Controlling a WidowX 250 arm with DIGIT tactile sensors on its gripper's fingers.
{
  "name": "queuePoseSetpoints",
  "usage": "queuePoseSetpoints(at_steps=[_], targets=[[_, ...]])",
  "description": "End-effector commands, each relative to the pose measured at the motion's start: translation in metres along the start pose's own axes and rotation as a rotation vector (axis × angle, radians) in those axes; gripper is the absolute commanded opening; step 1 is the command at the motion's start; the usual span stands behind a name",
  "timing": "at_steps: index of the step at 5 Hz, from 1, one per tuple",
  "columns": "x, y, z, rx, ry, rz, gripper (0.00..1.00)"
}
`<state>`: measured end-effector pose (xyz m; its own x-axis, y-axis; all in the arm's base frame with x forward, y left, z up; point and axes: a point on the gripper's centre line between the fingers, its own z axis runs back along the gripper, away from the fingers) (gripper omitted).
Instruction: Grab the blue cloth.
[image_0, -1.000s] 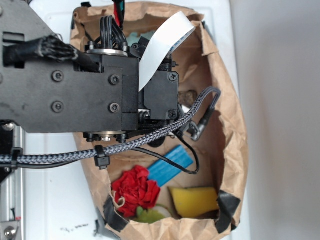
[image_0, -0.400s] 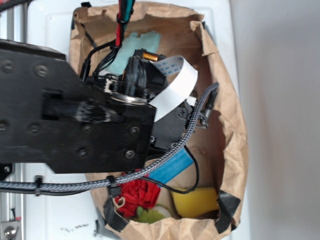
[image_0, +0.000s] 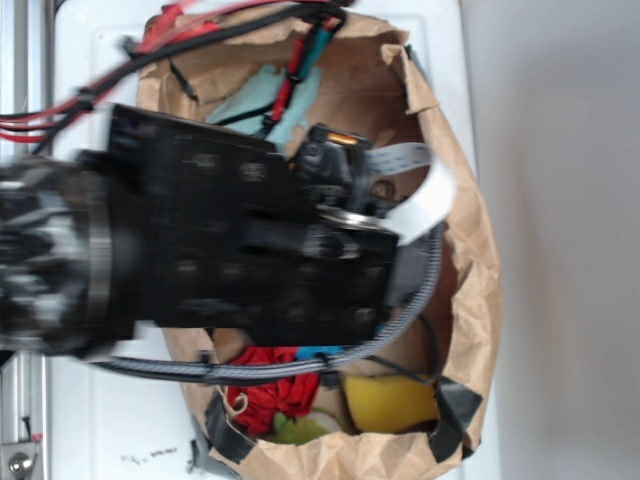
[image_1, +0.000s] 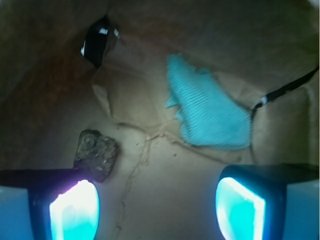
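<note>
Teal-blue cloth (image_1: 207, 110) lies whole before parted jaws; exterior view half-hides it.

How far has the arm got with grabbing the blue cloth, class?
Done: the arm is inside the paper bag, gripper open and facing the blue cloth. In hand: closing in; the cloth lies ahead of the fingertips, untouched, with a dark brown lump nearer the left one. Left: reach, close, lift.

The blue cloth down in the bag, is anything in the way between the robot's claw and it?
Nothing visible blocks it. In the wrist view the blue cloth lies flat on the bare paper bag floor, ahead of the open gripper. The dark rough lump sits off to the side by one finger, apart from the cloth.
</note>
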<state>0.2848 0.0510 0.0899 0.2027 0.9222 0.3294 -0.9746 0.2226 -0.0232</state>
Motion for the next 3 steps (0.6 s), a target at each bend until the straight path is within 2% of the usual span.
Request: queuePoseSetpoints(at_steps=[1, 2, 3], targets=[[0.011, 0.043, 0.008, -0.001, -0.013, 0.044, 1.0], [0.007, 0.065, 0.012, 0.001, -0.007, 0.037, 1.0], [0.008, 0.075, 0.005, -0.001, -0.007, 0.049, 1.0]])
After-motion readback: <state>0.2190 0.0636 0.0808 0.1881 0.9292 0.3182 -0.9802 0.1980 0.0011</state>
